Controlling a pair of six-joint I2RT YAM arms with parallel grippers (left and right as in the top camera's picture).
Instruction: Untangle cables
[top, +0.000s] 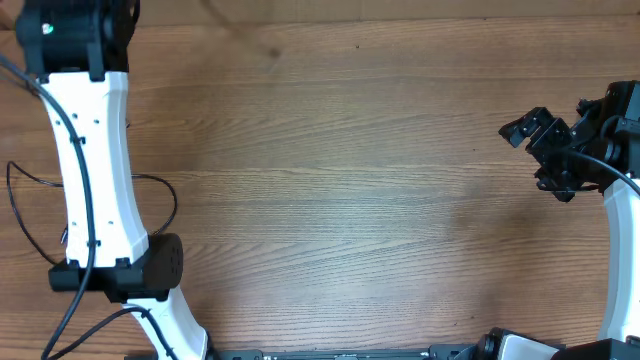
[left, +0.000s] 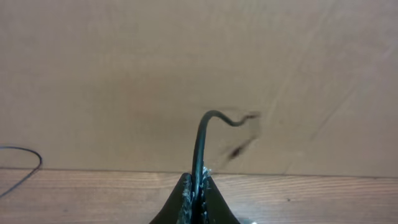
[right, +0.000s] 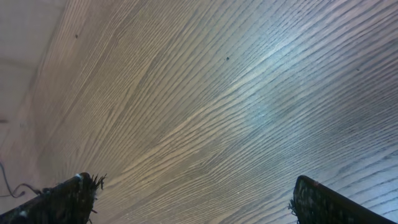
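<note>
The left gripper (left: 196, 182) has its jaws pressed together on a thin black cable (left: 200, 142). The cable stands up out of the fingertips, bends over to the right and ends in a small kinked tip. A soft shadow of that tip falls on the beige surface (left: 124, 74) behind it. From overhead, the left arm (top: 95, 160) runs up the left side of the wooden table (top: 350, 200), and its black head sits in the top-left corner. The pinched cable is therefore at the far end of that arm, though the fingers themselves do not show from above. Slack thin cord lies close around the left arm. One loop (top: 172, 205) bulges just to its right and a second loop (top: 12, 200) lies just to its left, both passing behind the white link. Whether either joins the held cable cannot be told. A thicker black wire (top: 82, 150) runs along the arm itself. To the right of the arm's head there is a blurred dark streak (top: 245, 35), too soft to identify. The right gripper (right: 193, 186) is well apart from the left arm, on the opposite side of the table. Its jaws are spread wide with nothing between them but wood grain. A thin dark strand (right: 9, 183) shows just outside its left-hand finger.
</note>
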